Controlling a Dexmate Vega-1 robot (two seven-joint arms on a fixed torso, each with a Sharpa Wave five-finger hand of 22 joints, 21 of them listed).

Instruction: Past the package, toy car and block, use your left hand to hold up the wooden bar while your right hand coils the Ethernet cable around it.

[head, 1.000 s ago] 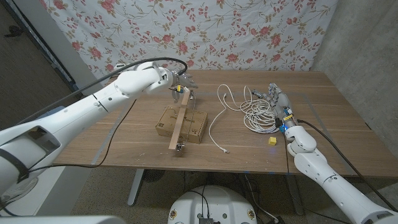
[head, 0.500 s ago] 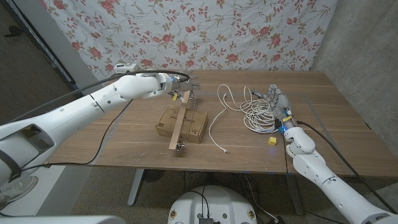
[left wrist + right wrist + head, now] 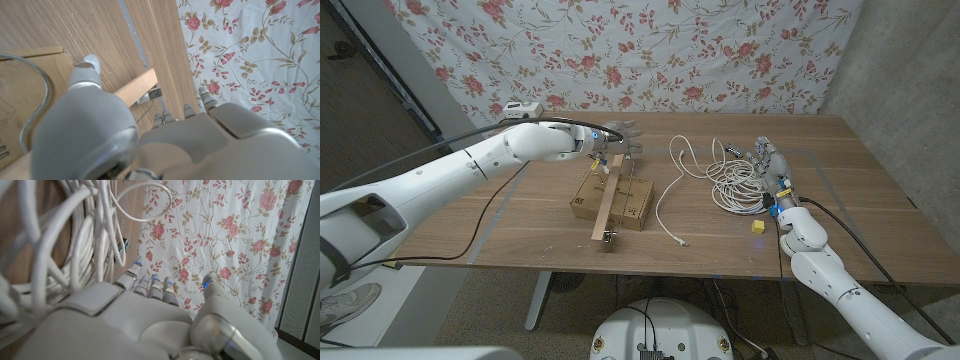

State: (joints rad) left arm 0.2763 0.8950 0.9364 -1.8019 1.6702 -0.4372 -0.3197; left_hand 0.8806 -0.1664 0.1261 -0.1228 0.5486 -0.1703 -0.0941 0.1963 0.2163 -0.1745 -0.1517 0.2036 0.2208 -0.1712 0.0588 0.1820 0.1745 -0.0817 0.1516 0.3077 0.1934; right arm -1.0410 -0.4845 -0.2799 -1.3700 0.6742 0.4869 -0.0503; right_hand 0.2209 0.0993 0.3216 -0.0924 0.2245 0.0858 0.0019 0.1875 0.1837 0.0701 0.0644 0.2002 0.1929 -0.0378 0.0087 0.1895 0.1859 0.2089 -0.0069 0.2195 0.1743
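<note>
Floral cloth with red roses hangs behind a brown wooden table [image 3: 520, 225], whose near edge lies bare. Near the middle a flat brown cardboard package [image 3: 588, 196] sits with a long pale wooden bar [image 3: 609, 205] lying across it, one end near the front edge, the other under the left hand [image 3: 613, 140]. That hand hovers over the bar's far end with fingers spread; the left wrist view shows the thumb and fingers either side of the bar tip, not clamped. A loose white Ethernet cable [image 3: 732, 180] lies coiled right of centre, one strand trailing toward the package. The right hand [image 3: 772, 170] hovers beside the coil, fingers straight and together, gripping nothing. A small yellow block [image 3: 757, 227] sits near the right forearm. Faint print on the package cannot be read.
</note>
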